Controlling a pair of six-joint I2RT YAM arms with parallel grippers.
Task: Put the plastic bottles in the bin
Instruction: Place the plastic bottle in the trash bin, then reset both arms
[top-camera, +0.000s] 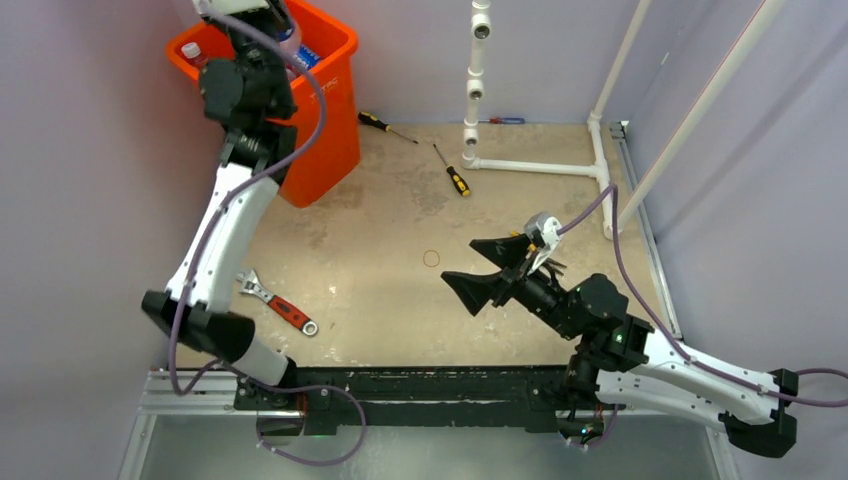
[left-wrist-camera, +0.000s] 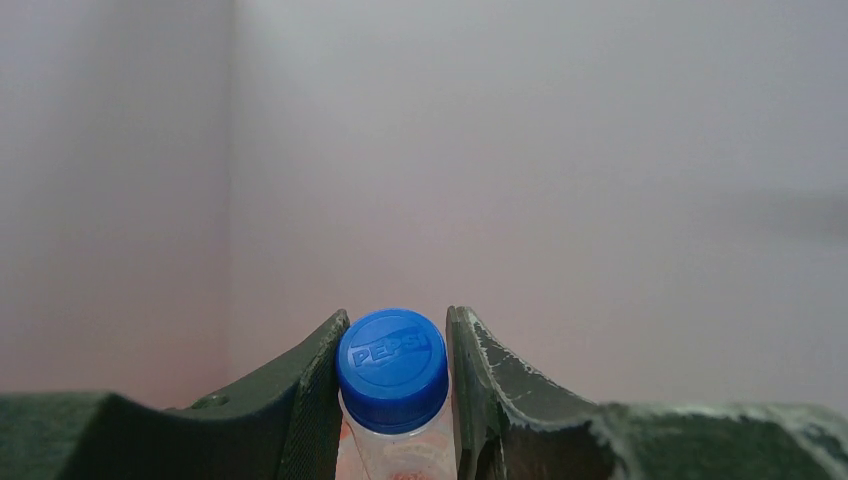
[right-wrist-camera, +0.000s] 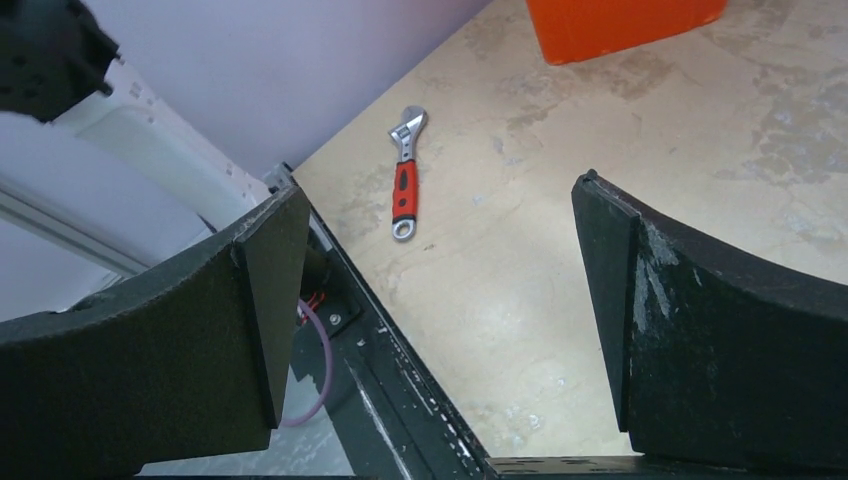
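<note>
Left end effector (left-wrist-camera: 397, 325) clenching blue-capped clear plastic bottle (left-wrist-camera: 392, 368), grip legible only from wrist; right end effector (right-wrist-camera: 440, 200) hanging released.

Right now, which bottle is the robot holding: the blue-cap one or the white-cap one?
The blue-capped bottle, pinched in the left gripper. The white-capped bottle sits inside the bin, not held.
</note>
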